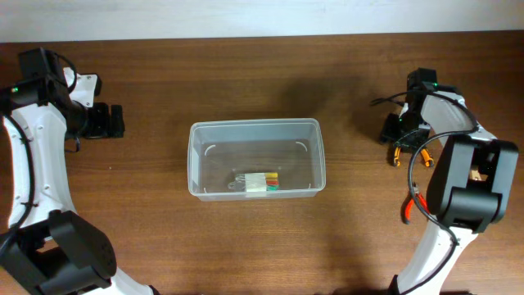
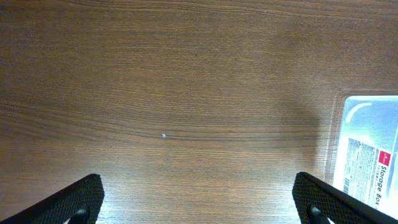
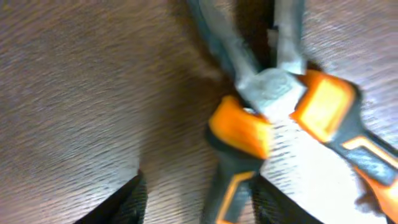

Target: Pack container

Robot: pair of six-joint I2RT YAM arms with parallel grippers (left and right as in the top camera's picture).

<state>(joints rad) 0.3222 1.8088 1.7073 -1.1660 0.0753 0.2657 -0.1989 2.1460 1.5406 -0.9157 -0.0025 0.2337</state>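
The container (image 1: 193, 156) is a clear plastic tub at the table's middle; its corner also shows in the left wrist view (image 2: 367, 155). A small clear case of coloured bits (image 1: 260, 182) lies inside it near the front wall. Orange-and-grey pliers (image 1: 396, 156) lie at the right, and they fill the right wrist view (image 3: 273, 87). My right gripper (image 3: 196, 205) is low over the pliers and open, with one handle between its fingers, close to the right finger. My left gripper (image 2: 199, 208) is open and empty over bare wood, left of the container.
A red-handled tool (image 1: 409, 210) lies at the right, partly under the right arm. The right arm's base stands at the front right and the left arm's base at the front left. The table's far edge runs along the top.
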